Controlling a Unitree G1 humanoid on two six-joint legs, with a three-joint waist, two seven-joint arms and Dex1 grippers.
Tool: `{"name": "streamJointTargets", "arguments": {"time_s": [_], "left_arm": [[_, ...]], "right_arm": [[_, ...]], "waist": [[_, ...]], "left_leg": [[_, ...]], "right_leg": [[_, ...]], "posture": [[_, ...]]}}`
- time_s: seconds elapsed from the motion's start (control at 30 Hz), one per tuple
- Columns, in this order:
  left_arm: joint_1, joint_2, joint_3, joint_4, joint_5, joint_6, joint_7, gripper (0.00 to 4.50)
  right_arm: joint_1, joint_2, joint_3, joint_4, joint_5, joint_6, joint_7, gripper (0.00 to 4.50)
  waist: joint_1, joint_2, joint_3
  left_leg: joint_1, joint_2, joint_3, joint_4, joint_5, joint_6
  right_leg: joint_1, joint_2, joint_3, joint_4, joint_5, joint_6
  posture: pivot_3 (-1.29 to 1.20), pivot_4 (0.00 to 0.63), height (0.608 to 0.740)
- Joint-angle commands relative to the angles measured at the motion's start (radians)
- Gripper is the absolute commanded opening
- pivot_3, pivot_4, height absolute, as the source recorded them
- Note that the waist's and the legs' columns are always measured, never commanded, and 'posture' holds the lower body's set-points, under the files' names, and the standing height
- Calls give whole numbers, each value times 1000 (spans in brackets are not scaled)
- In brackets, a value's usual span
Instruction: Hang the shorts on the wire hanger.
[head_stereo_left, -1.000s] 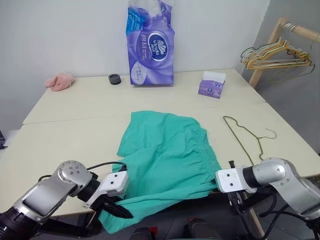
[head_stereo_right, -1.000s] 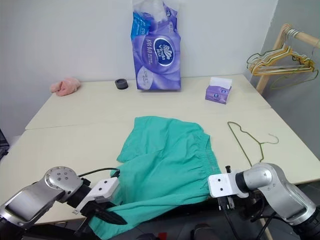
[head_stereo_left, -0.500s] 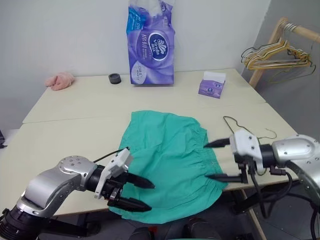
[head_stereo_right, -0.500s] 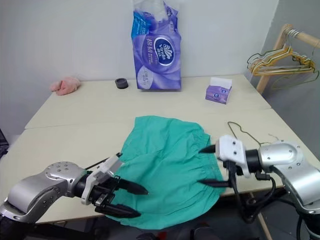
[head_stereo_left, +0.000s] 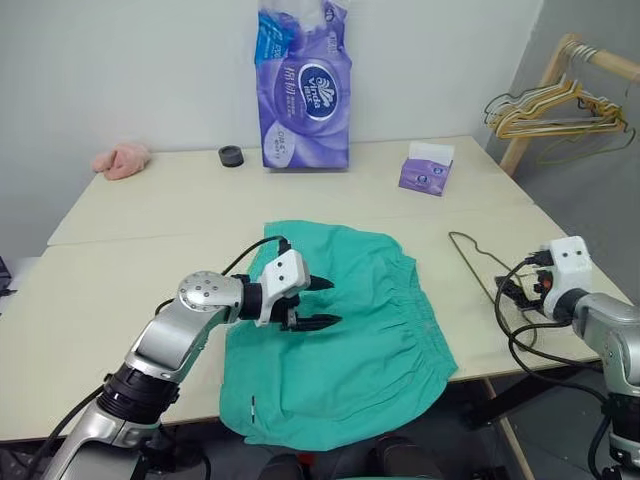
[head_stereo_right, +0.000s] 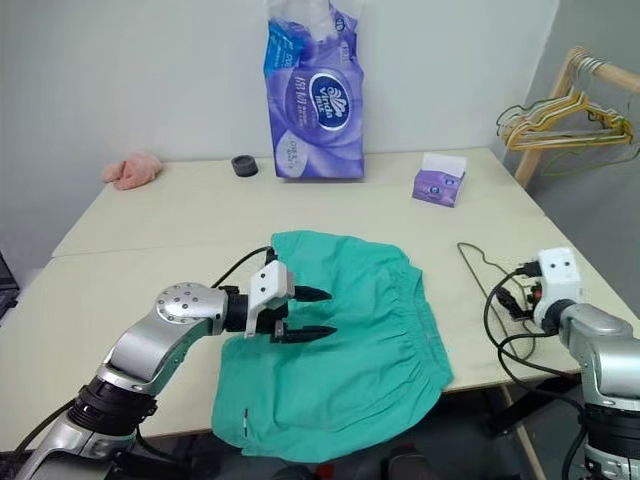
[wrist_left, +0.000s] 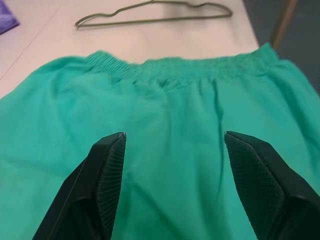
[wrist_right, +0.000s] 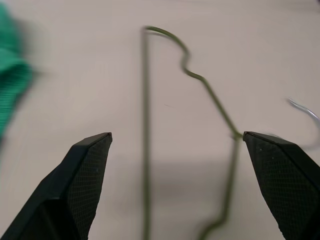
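The shorts (head_stereo_left: 335, 330) are lying spread flat near the front edge of the table (head_stereo_left: 150, 215), with their gathered waistband facing three o'clock and the legs running toward nine o'clock; the lower hem at six o'clock is drooping slightly over the table's edge. Off at three o'clock from the waistband, apart from the cloth, the wire hanger (head_stereo_left: 478, 268) is lying flat on the tabletop, its hook curving out at the three o'clock end.

The left gripper (head_stereo_left: 318, 303) is hovering over the middle of the shorts, pointing toward three o'clock, with its two black fingers (wrist_left: 107, 170) spread apart and nothing between them; in the left wrist view the teal cloth is showing between the open fingers and the hanger is lying beyond the waistband. The right gripper (wrist_right: 177, 145) is poised over the wire hanger at the table's three o'clock side, its fingers (wrist_right: 85, 170) standing wide and empty, with the hanger's thin wire showing in the gap on the tabletop beneath.

Further out at twelve o'clock, a purple tissue pack (head_stereo_left: 305, 85) is standing upright against the wall, with a small black ring (head_stereo_left: 231, 156) just at its nine o'clock. A pink cloth (head_stereo_left: 122, 160) is lying at ten o'clock, and a small purple tissue box (head_stereo_left: 424, 168) is sitting at one o'clock. Beyond the table at two o'clock, bunched hangers (head_stereo_left: 545, 112) are dangling from a wooden rack (head_stereo_left: 535, 100).
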Motion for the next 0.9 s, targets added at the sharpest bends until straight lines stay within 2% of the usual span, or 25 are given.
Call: {"name": "streamJointTargets", "arguments": {"time_s": [0.03, 0.4, 0.5, 0.7, 0.8, 0.9], "left_arm": [[-30, -5, -1, -45, -30, 25, -39, 3316], [-64, -17, -22, -69, -11, 57, -55, 3316], [-64, -23, -22, -77, -9, 63, -50, 3316], [-65, -36, -24, -78, -4, 65, -42, 3316], [-63, -44, -19, -76, -7, 71, -37, 3316], [-59, -60, 3, -67, -18, 83, -14, 3316]], "right_arm": [[-10, -3, -29, 37, 2, -7, -17, 4478], [-162, -88, 131, 417, -54, -104, 91, 4478], [-200, -100, 163, 498, -43, -76, 139, 4478], [-237, -145, 272, 627, -81, -75, 251, 2514], [-244, -137, 299, 654, -95, -82, 254, 1512], [-252, -117, 272, 678, -92, -89, 218, 451]], "waist": [[-6, 0, 0], [-25, 1, 1], [-25, 1, 1], [-23, 0, 0], [-22, -4, -3], [-20, -10, -6]], "left_leg": [[0, 0, 0, 0, 0, 0], [0, 0, 2, -1, 0, 0], [0, 0, 2, -1, 0, 0], [2, 0, 2, 0, 0, 0], [2, 0, 1, 0, 0, 0], [3, 0, -1, 0, 0, 0]], "right_leg": [[0, 1, 0, 0, -1, 1], [1, 1, -1, -1, -3, 5], [1, 1, 0, -1, -3, 5], [3, 1, 0, -1, -3, 5], [4, 1, -2, -1, -3, 5], [4, 1, -2, -2, -3, 5]], "posture": [[-150, 41, 740], [-139, 47, 740], [-138, 48, 740], [-134, 47, 740], [-133, 46, 740], [-130, 46, 740]]}}
